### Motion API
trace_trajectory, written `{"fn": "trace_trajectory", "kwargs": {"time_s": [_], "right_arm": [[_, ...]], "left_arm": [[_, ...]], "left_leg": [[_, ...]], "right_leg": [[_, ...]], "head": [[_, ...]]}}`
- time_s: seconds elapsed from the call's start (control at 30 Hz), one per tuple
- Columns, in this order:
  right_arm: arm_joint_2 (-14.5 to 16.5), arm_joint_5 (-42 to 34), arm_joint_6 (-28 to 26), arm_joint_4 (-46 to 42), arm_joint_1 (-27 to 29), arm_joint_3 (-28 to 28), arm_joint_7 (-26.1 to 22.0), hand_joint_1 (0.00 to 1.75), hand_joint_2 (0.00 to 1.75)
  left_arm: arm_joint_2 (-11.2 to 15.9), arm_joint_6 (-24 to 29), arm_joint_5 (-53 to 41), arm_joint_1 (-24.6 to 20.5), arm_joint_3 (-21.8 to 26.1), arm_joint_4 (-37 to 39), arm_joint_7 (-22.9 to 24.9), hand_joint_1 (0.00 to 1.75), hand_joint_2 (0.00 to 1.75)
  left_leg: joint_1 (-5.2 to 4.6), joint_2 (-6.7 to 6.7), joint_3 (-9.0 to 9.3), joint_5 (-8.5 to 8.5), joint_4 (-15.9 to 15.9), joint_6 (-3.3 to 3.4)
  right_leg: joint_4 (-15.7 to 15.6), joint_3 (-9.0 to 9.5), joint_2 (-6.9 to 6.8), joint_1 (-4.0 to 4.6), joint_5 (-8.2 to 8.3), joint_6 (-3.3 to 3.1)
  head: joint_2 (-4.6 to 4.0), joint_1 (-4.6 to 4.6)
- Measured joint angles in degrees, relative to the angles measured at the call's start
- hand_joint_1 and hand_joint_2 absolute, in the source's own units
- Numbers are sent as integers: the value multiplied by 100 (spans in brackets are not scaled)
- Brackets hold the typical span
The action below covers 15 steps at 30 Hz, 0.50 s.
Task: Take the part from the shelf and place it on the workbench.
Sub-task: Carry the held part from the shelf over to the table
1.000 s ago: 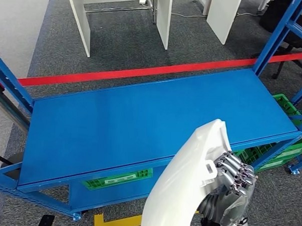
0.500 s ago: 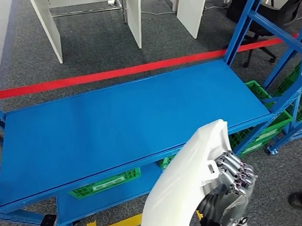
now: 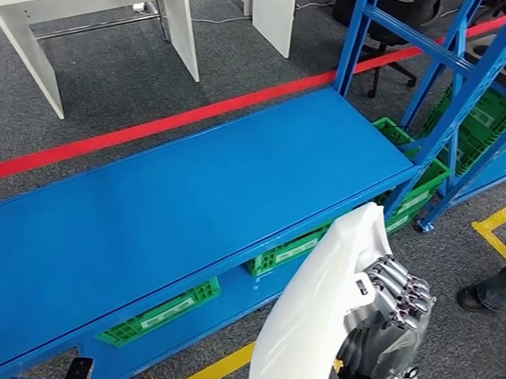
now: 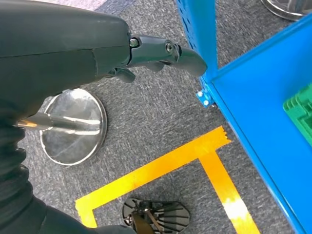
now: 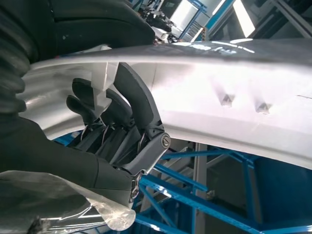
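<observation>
Right hand (image 3: pixel 390 317) has its fingers wrapped on the white part (image 3: pixel 318 310), held near right, off the blue shelf (image 3: pixel 173 211). Left hand (image 4: pixel 73 44) empty, fingers loosely straight. Keep the grip firm and the part level while carrying.

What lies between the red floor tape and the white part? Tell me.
In the head view, the bare blue shelf top spans that stretch, from the red tape behind it to the white part, which the right hand holds.

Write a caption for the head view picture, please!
The right hand grips a white part above a blue shelf.
</observation>
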Motion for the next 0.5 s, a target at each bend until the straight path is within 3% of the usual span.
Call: {"fn": "trace_trajectory", "kwargs": {"time_s": [0.07, 0.1, 0.13, 0.2, 0.23, 0.27, 0.3, 0.37, 0.43, 0.5], "right_arm": [[1, -1, -4, -2, 5, 1, 0, 175, 175], [1, -1, -8, -2, 3, 2, 0, 175, 175], [1, -1, -12, -3, 2, 2, -1, 175, 175], [0, -3, -18, -2, 1, 3, -2, 175, 175], [-1, -6, -20, -2, 3, 3, -2, 175, 175], [-1, -8, -21, -1, 6, 3, -2, 175, 175], [-1, -10, -23, -1, 7, 3, -2, 175, 175], [-1, -13, -26, 0, 8, 3, -2, 175, 175], [-1, -16, -27, 0, 5, 4, -3, 175, 175], [-1, -21, -31, 0, 6, 3, -5, 175, 175]], "left_arm": [[0, -1, -1, -7, 1, 0, -2, 0, 175], [1, -1, -2, -14, 1, 0, -7, 0, 175], [3, -5, -2, -16, 1, 0, -10, 0, 175], [6, -17, -5, -8, -1, 0, -18, 0, 175], [7, -22, -6, 3, 0, 0, -19, 0, 175], [10, -25, -8, 13, -1, 0, -19, 0, 175], [14, -25, -9, 20, 1, 0, -19, 0, 175], [24, -24, -16, 22, 1, 0, -19, 0, 175], [31, -24, -24, 20, -1, 0, -19, 0, 175], [32, -25, -26, 15, -3, 0, -19, 0, 175]], "left_leg": [[11, 42, 18, -30, 11, -49], [19, -20, -5, -111, 95, -78], [31, -119, -80, -253, 296, -109], [55, -324, -394, -633, 1021, -152], [62, -362, -562, -768, 1385, -165], [66, -375, -674, -811, 1614, -172], [68, -380, -702, -742, 1642, -174], [81, -418, -499, -332, 1113, -169], [113, -622, -205, 5, 392, -161], [120, -789, -107, 48, 112, -143]], "right_leg": [[-22, -11, 103, -13, 28, -58], [-44, -6, 150, -31, 46, -89], [-65, 1, 196, -53, 64, -117], [-74, 1, 297, -72, 78, -146], [-71, -1, 356, -72, 79, -150], [-69, 0, 418, -72, 80, -152], [-65, 4, 480, -73, 80, -151], [-47, 16, 606, -79, 76, -140], [-9, 2, 722, -76, 68, -99], [18, -61, 822, -79, 84, -23]], "head": [[0, -2], [0, -10], [0, -23], [0, -44], [0, -48], [0, -48], [0, -49], [0, -50], [0, -46], [0, -45]]}}
